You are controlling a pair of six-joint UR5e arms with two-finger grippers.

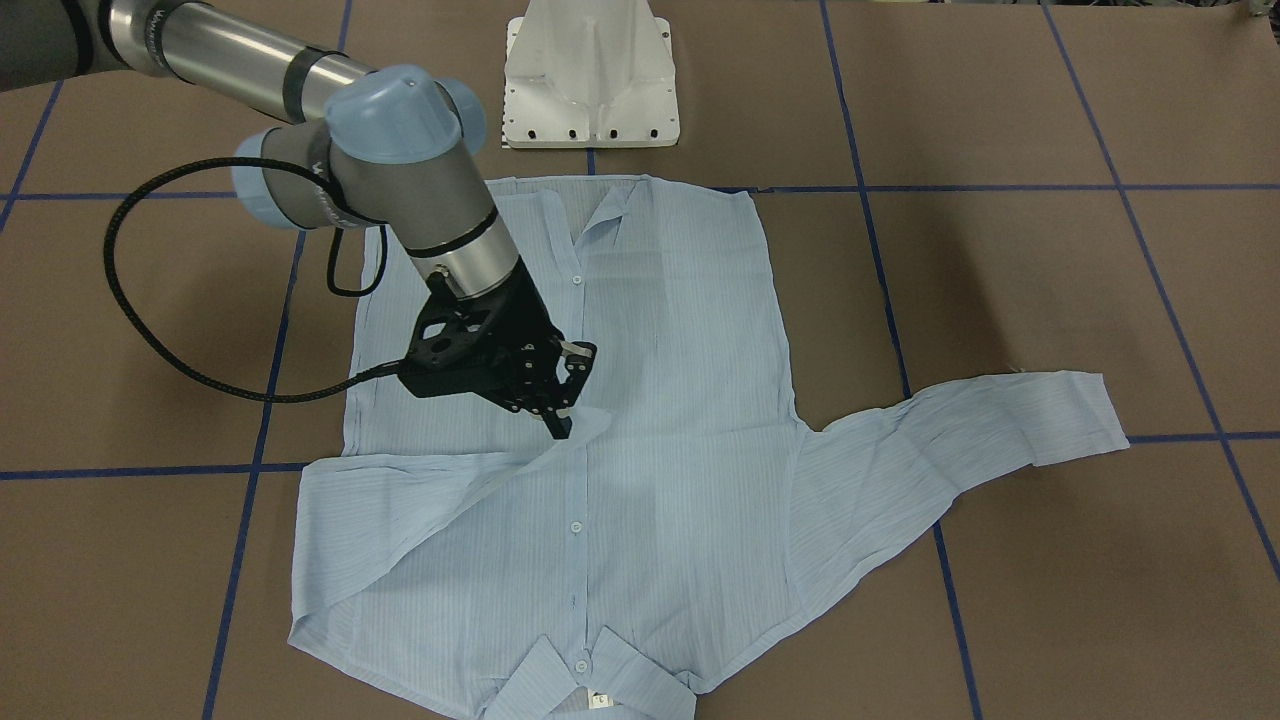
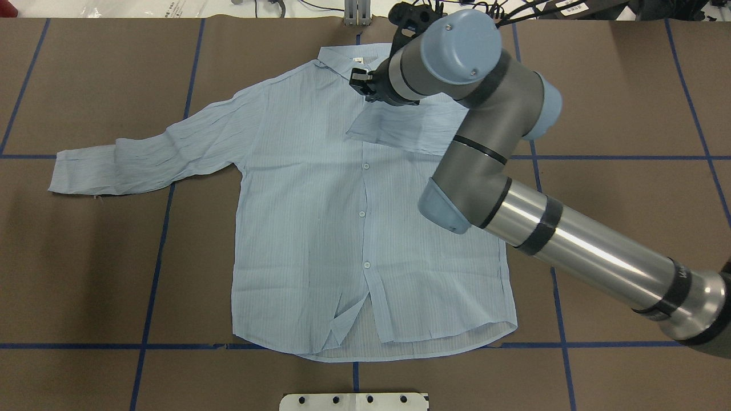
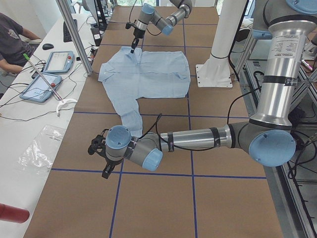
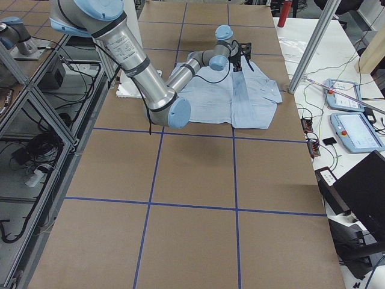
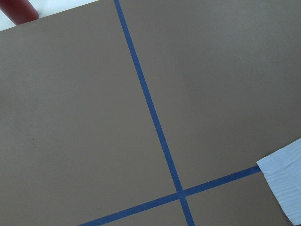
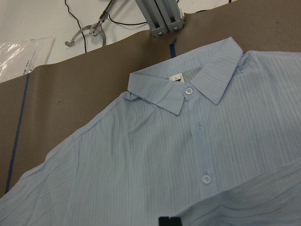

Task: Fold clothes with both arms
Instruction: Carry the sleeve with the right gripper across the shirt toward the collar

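Note:
The pale blue shirt [image 1: 680, 400] [image 2: 308, 228] lies flat and front up on the brown table, its collar [image 6: 188, 87] on the side away from the robot. One sleeve [image 2: 143, 154] stretches out sideways. The other sleeve [image 2: 400, 128] is folded over the chest. My right gripper [image 1: 562, 420] [image 2: 360, 84] is shut on that sleeve's end, just above the button line. My left gripper [image 3: 101, 161] hovers high over bare table beyond the outstretched cuff [image 5: 284, 188]. It shows only in the left side view, so I cannot tell its state.
The white pedestal base [image 1: 590, 80] stands behind the hem. Blue tape lines [image 5: 150, 113] cross the table. A side bench with tablets [image 3: 54, 62], cables and a seated person [image 3: 12, 39] runs along the far edge. A red cylinder [image 3: 12, 214] lies there too.

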